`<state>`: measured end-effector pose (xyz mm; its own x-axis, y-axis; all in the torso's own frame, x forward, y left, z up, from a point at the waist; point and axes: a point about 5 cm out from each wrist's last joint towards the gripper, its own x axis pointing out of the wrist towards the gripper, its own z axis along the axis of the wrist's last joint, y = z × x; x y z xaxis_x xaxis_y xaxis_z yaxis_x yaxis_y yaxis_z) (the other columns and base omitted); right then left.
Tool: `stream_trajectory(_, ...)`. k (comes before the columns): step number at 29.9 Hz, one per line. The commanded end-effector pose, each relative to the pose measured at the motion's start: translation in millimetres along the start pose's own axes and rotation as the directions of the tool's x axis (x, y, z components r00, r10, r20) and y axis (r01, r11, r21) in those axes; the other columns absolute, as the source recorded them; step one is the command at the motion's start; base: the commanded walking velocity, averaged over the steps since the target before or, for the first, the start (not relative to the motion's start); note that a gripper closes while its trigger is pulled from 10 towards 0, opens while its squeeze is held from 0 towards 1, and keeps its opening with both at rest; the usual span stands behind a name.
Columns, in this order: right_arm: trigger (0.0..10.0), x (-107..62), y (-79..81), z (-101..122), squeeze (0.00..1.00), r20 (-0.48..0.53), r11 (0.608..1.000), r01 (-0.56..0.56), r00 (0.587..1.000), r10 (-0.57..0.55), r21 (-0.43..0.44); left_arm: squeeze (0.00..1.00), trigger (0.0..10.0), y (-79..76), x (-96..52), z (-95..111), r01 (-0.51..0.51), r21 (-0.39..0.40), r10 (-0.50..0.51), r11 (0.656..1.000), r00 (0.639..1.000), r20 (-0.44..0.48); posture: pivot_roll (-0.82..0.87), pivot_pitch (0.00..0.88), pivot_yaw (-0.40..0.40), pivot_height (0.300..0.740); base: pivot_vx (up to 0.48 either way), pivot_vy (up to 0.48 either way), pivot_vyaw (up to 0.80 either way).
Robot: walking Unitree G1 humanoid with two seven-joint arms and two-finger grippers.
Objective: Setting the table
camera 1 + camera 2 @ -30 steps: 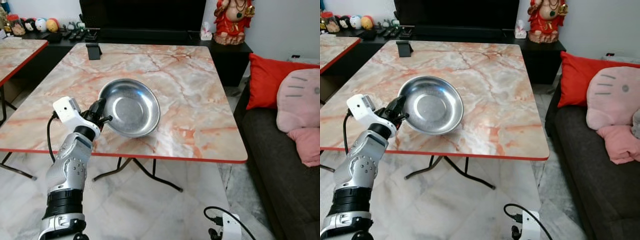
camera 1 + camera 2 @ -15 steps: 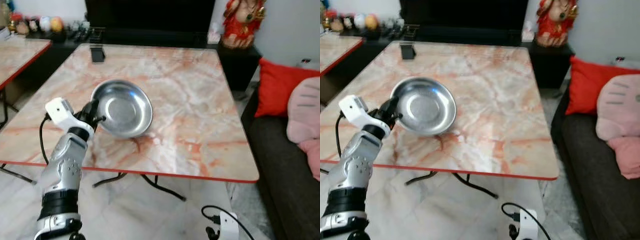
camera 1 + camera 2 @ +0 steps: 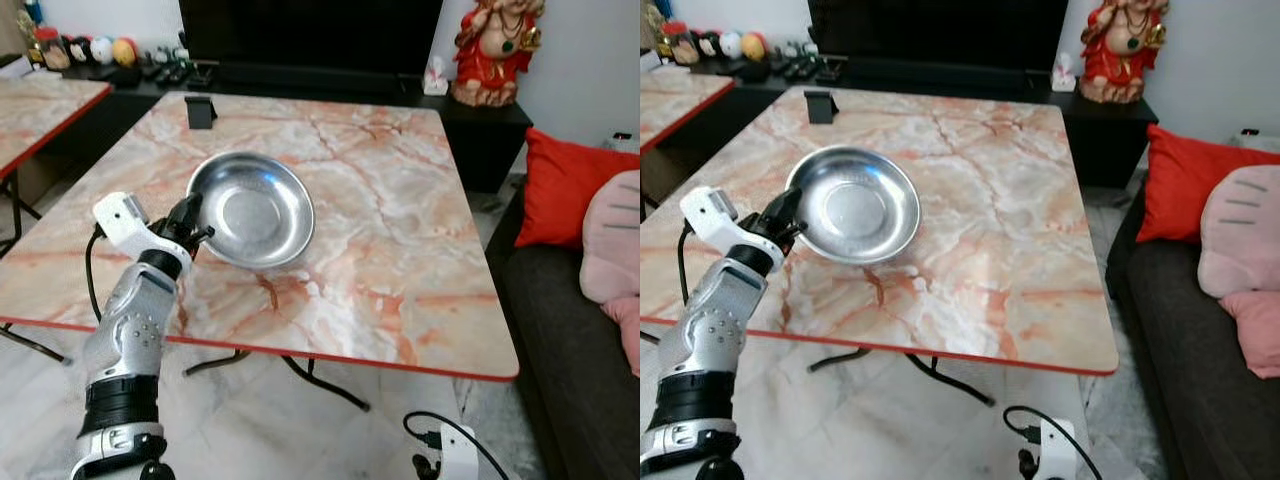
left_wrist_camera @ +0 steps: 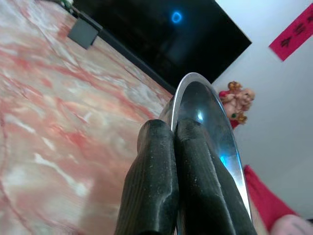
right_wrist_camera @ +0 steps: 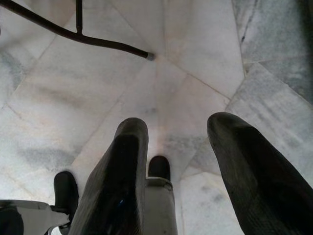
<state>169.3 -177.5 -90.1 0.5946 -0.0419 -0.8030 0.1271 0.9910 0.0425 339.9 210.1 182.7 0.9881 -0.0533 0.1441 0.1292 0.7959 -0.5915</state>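
Our left gripper (image 3: 195,222) has its two black fingers (image 4: 161,186) pinched together on the near-left rim of the round, shallow stainless-steel bowl (image 3: 253,210). We see the bowl tilted over the pink-and-orange marbled table with a red edge (image 3: 400,250), on its left half. Our right gripper (image 5: 178,161) hangs low over the pale marble floor (image 5: 122,83), its fingers spread apart around nothing. A small black stand (image 3: 200,111) sits at the table's far-left corner.

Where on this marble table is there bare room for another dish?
The table is bare between the steel bowl and the sofa-side edge, and behind the bowl up to the black stand. Crowded only where the left gripper pinches the bowl's rim.
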Motion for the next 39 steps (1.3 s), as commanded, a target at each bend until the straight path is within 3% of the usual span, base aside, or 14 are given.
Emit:
stream_trajectory(1,10.0,-0.5,-2.1,-2,0.0,-0.007,1.0,0.006,1.0,-0.006,-0.002,0.0,10.0,2.2,-1.9,-4,0.006,-0.059,-0.007,0.998,1.0,-0.027,0.07,0.0,-0.028,0.74,0.0,0.0,0.0)
stream_trajectory(6,10.0,-0.5,-1.3,-2,0.0,-0.01,1.0,0.004,1.0,-0.004,-0.003,0.0,10.0,12.7,-4.7,-19,-0.059,-0.123,0.044,0.991,0.992,-0.118,0.07,0.0,-0.025,0.74,0.0,0.0,0.0)
stream_trajectory(10,10.0,-0.4,-1.2,-2,0.0,-0.01,1.0,0.004,1.0,-0.004,0.0,0.0,10.0,19.9,-5.0,-20,-0.128,-0.283,0.109,0.95,0.991,-0.082,0.07,0.0,-0.024,0.74,0.0,0.0,0.0)
stream_trajectory(13,10.0,-0.4,-0.9,-2,0.0,-0.011,1.0,0.002,1.0,-0.002,-0.003,0.0,10.0,22.1,-5.0,-22,-0.142,-0.244,0.12,0.959,0.987,-0.104,0.07,0.0,-0.024,0.74,0.0,0.0,0.0)
stream_trajectory(17,10.0,-0.2,-0.6,-1,0.0,-0.01,1.0,0.003,1.0,-0.003,-0.001,0.0,10.0,28.1,-7.2,-24,-0.172,-0.268,0.145,0.948,0.982,-0.117,0.06,0.0,-0.019,0.74,0.0,0.0,0.0)
stream_trajectory(22,10.0,-0.5,-0.7,-2,0.0,-0.011,1.0,0.003,1.0,-0.003,-0.003,0.0,10.0,35.4,-12.0,-22,-0.196,-0.244,0.166,0.95,0.976,-0.138,0.06,0.0,-0.018,0.74,0.0,0.0,0.0)
stream_trajectory(23,10.0,-0.5,-0.2,-3,0.0,-0.011,1.0,0.002,1.0,-0.002,-0.004,0.0,10.0,37.3,-13.9,-23,-0.195,-0.204,0.165,0.959,0.974,-0.156,0.06,0.0,-0.018,0.74,0.0,0.0,0.0)
stream_trajectory(30,10.0,-0.4,2.8,-3,0.0,-0.01,1.0,-0.006,1.0,0.006,-0.007,0.0,10.0,43.8,-17.5,-26,-0.213,-0.119,0.189,0.97,0.964,-0.186,0.07,0.0,-0.017,0.74,0.0,0.0,0.0)
stream_trajectory(39,10.0,-0.4,2.9,-3,0.0,-0.012,1.0,-0.007,1.0,0.007,-0.008,0.0,10.0,43.2,-18.1,-29,-0.221,-0.11,0.195,0.969,0.959,-0.206,0.07,0.0,-0.017,0.74,0.0,0.0,0.0)
